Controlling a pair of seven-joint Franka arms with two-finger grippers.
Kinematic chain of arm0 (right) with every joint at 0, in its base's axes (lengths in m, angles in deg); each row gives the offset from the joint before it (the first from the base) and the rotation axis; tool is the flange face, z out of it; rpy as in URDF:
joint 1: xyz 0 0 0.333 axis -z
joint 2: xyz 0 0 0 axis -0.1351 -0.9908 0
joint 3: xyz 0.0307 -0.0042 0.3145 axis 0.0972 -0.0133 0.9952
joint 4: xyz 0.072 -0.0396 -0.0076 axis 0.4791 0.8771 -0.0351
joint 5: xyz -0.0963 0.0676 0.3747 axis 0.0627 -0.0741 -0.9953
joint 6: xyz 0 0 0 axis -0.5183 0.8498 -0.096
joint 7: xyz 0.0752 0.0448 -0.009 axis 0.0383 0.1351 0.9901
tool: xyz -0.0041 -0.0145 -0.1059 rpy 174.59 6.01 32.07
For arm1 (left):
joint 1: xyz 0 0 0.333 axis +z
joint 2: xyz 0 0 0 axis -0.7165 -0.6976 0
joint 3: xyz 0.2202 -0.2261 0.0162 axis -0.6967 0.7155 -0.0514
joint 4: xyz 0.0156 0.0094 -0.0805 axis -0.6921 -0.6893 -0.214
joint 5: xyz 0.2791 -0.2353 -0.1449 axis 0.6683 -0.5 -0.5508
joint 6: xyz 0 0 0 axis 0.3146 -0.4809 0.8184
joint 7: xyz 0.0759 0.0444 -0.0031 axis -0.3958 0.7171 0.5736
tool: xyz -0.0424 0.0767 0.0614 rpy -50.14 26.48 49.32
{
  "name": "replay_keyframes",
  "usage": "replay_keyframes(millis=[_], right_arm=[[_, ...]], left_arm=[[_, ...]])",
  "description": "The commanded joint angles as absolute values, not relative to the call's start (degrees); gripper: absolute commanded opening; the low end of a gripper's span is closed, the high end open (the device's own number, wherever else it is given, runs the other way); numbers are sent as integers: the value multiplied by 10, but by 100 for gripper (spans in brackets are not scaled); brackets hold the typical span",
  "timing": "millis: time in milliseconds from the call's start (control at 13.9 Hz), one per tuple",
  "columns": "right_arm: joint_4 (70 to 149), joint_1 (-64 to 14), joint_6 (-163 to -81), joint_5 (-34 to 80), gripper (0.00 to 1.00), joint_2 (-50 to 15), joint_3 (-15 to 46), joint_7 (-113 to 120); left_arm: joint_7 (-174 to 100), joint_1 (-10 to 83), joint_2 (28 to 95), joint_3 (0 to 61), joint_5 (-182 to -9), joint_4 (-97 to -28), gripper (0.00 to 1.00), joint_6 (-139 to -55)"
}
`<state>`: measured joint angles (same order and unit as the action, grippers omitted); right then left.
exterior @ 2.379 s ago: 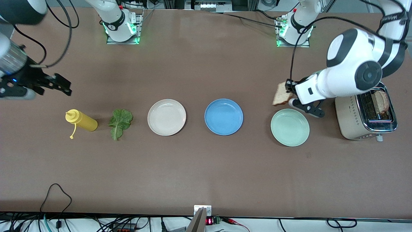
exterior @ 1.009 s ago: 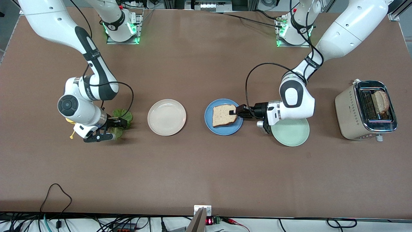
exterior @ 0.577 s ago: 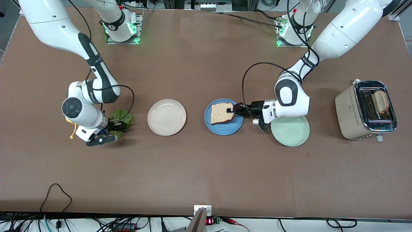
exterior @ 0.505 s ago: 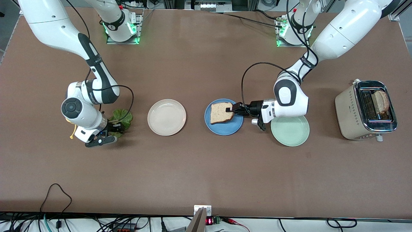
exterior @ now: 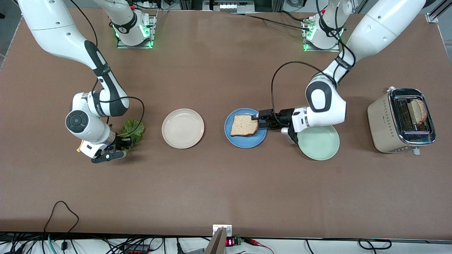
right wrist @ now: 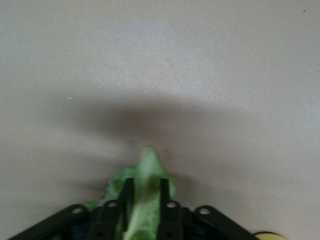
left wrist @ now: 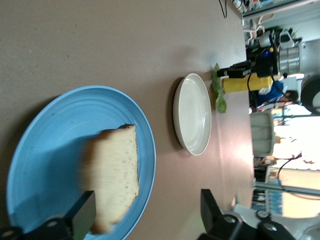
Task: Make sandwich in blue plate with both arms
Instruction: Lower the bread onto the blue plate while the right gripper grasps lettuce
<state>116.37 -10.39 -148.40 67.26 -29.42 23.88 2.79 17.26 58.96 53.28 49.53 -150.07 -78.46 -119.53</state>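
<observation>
The table (exterior: pixel 219 183) carries a toaster (exterior: pixel 400 121) at the left arm's end, one bread slice (exterior: pixel 418 110) standing in its slot. Beside it lie a green plate (exterior: pixel 319 143), then the blue plate (exterior: pixel 247 141), then a white plate (exterior: pixel 183 128). A second slice (exterior: pixel 243 125) lies flat on the blue plate. The left gripper (exterior: pixel 257 120) sits over that plate's rim, fingers (left wrist: pixel 82 215) spread wide, holding nothing. At the right arm's end, the right gripper (exterior: pixel 122 146) is closing on the lettuce (exterior: pixel 132 127) — fingers around its stem — just beside a mustard bottle (left wrist: pixel 247 84).
</observation>
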Motion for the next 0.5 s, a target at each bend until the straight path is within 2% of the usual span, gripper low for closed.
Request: replay_keyframes(millis=[0, 72, 288, 433], right_arm=[[1155, -99, -1486, 681, 8, -300, 243, 33], [1155, -99, -1486, 681, 0, -299, 243, 33], [1149, -100, -1484, 680, 0, -293, 246, 64], [1147, -101, -1478, 681, 0, -271, 247, 115]], left_arm=[[176, 592, 581, 473, -1407, -813, 100, -1182], [175, 594, 582, 467, -1374, -811, 100, -1160], [159, 597, 601, 427, -1267, -779, 100, -1073], [101, 597, 605, 416, -1152, -724, 100, -986]])
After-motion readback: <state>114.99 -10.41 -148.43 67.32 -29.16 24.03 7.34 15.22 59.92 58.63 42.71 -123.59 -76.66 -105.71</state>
